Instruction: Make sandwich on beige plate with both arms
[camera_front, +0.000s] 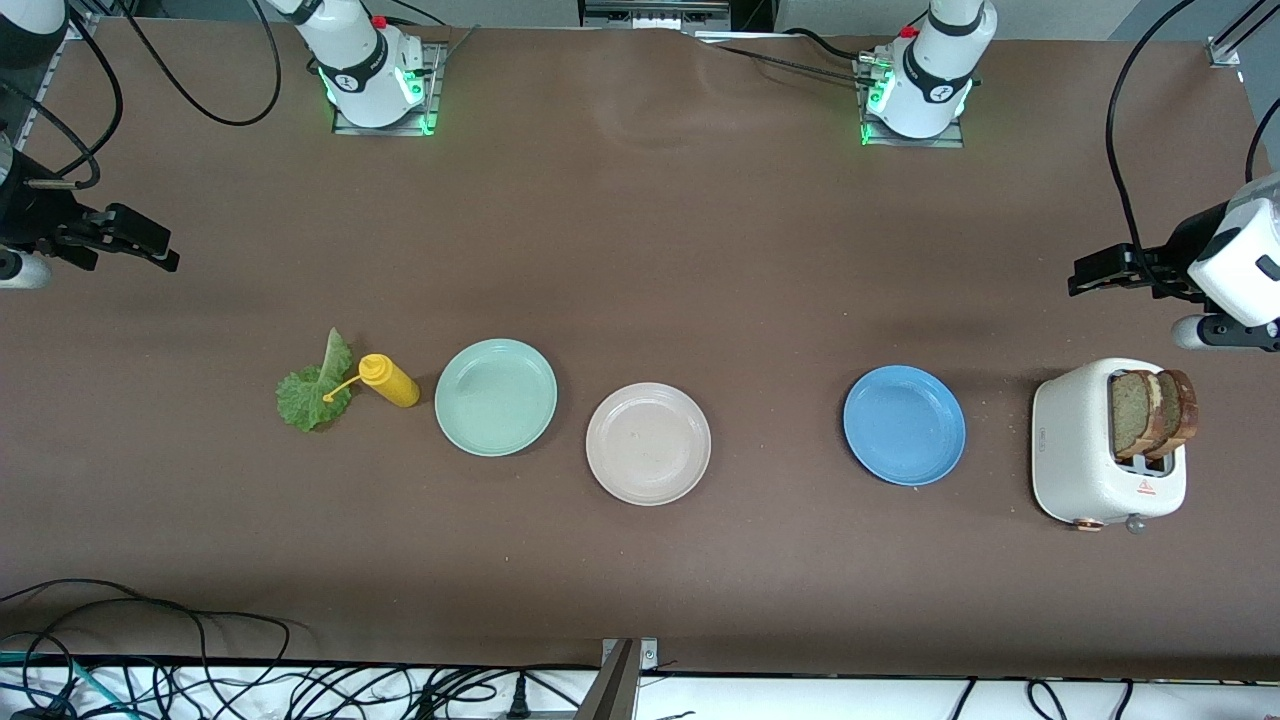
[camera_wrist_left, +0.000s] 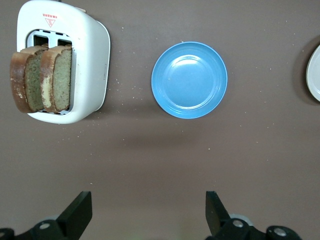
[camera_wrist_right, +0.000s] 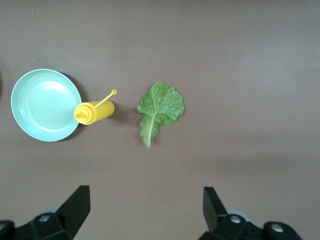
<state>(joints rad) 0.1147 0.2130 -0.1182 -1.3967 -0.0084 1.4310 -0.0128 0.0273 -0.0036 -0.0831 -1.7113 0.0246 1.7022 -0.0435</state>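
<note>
Brown table (camera_front: 640, 250): lettuce (camera_front: 312, 392), mustard btl (camera_front: 390, 381), mint plate (camera_front: 496, 397), beige plate (camera_front: 648, 443), blue plate (camera_front: 904, 425), toaster (camera_front: 1085, 450).

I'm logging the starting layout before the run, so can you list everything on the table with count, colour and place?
Round shallow beige plate: one, pale beige, mid-table, nearest the front camera of the three plates.
Round mint-green plate: one, beside the beige plate, toward the right arm's end.
Round blue plate: one, toward the left arm's end.
White toaster: one, at the left arm's end.
Square bread slices: two, light brown with darker crust, standing in the toaster.
Yellow squeeze bottle: one, lying beside the mint-green plate.
Ruffled lettuce leaf: one, green, beside the bottle.
Left gripper: black, open, waiting above the toaster end.
Right gripper: black, open, waiting above the lettuce end.
</note>
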